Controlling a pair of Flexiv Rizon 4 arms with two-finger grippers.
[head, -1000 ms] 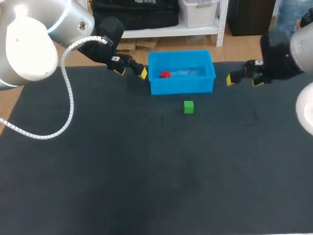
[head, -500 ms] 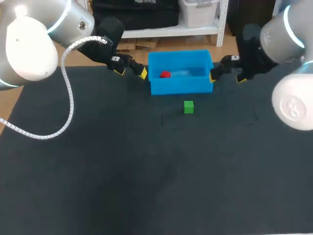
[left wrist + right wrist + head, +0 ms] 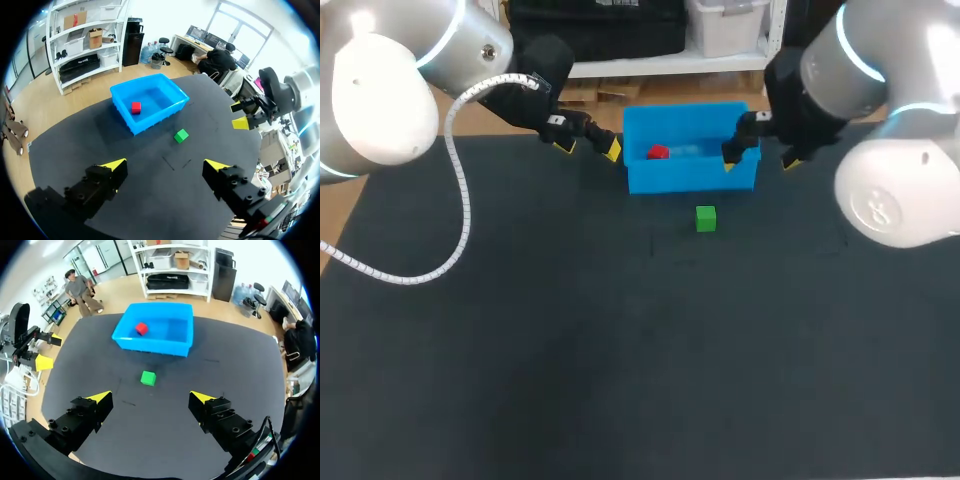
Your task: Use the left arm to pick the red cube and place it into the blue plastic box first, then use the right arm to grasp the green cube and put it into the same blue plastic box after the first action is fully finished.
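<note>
The right hand (image 3: 759, 161) is swinging in from the desk's right side and is now hanging by the right end of the blue plastic box (image 3: 685, 177), its yellow-tipped fingers spread apart and empty. The left hand (image 3: 588, 148) is keeping still just beside the box's left end, also apart and empty. The small red cube (image 3: 658, 153) is lying inside the box, so the first step looks finished. The small green cube (image 3: 706, 218) is waiting on the dark desk (image 3: 620, 350) just in front of the box, probably the right arm's target.

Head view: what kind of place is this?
Likely a robot manipulation test bench: left gripper and right gripper at a dark table, a red cube in a blue plastic box, a green cube in front.
</note>
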